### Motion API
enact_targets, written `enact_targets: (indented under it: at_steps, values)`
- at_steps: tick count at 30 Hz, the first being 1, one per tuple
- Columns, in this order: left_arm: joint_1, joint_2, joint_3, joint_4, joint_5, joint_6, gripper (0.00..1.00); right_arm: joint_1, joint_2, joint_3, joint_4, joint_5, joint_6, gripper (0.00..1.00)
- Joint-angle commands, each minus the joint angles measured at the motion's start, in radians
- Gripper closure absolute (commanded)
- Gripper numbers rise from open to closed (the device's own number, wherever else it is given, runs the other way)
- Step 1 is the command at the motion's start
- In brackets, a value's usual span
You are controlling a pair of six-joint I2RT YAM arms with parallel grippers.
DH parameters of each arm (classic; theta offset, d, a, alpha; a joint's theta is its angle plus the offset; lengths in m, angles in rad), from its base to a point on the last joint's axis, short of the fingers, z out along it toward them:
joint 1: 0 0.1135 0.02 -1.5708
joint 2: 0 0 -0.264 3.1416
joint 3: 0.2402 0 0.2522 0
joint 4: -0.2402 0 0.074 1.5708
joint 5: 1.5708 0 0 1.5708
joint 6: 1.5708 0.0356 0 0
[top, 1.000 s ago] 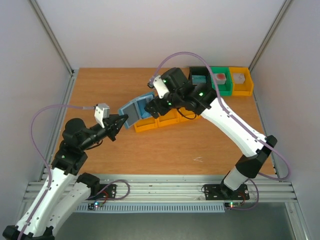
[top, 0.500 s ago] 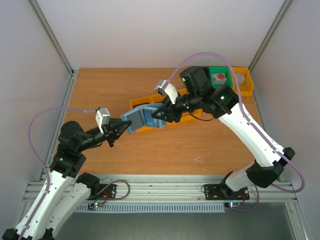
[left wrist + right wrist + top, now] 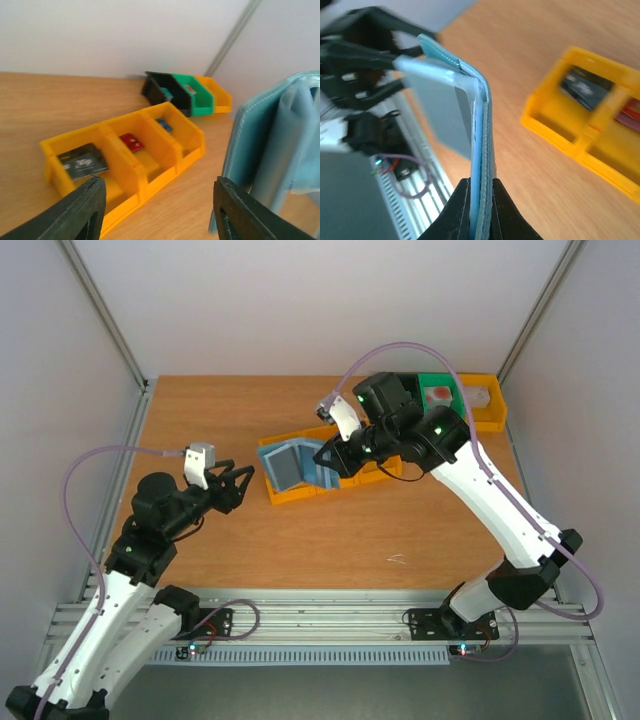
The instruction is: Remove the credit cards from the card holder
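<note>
Two thin, floppy flaps: right gripper [image 3: 480,189] pinches both wallet [image 3: 481,131] layers edge-on; left gripper [image 3: 159,202] spread, empty. Grip the stiffer stitched edge.

Wooden tabletop [image 3: 330,530], plain white walls [image 3: 300,300], grey metal corner posts [image 3: 110,318], slotted aluminium rail [image 3: 330,612] at near edge.

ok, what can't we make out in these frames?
- Whether the card holder sleeves are empty: right wrist view sees it near edge-on; in the left wrist view it is blurred and cut by the frame edge; top view too small.
- Yellow bins contents, in the top view only: covered by card holder and right claw.
</note>
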Motion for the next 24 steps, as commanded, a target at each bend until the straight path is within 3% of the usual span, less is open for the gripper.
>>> enact_targets:
  at_steps: [1,5,8,12,15,24]
  values:
    - [0.007,-0.032,0.015,0.012,-0.181,0.067,0.37,-0.001,0.075,0.117,-0.170,0.413,0.255,0.99]
    - [0.008,-0.047,0.007,0.085,-0.048,0.099,0.36,0.060,0.108,0.150,-0.182,0.557,0.283,0.99]
    - [0.006,-0.044,-0.008,0.170,0.213,0.125,0.54,0.107,0.149,0.199,-0.186,0.562,0.278,0.99]
    - [-0.022,0.016,-0.021,0.318,0.481,0.019,0.60,0.166,0.207,0.281,-0.189,0.485,0.200,0.99]
    - [-0.045,0.097,0.004,0.286,0.488,-0.065,0.69,0.172,0.207,0.274,-0.144,0.268,0.105,0.99]
    - [-0.040,0.095,0.017,0.212,0.470,-0.045,0.69,0.163,0.041,0.090,0.059,-0.126,-0.067,0.99]
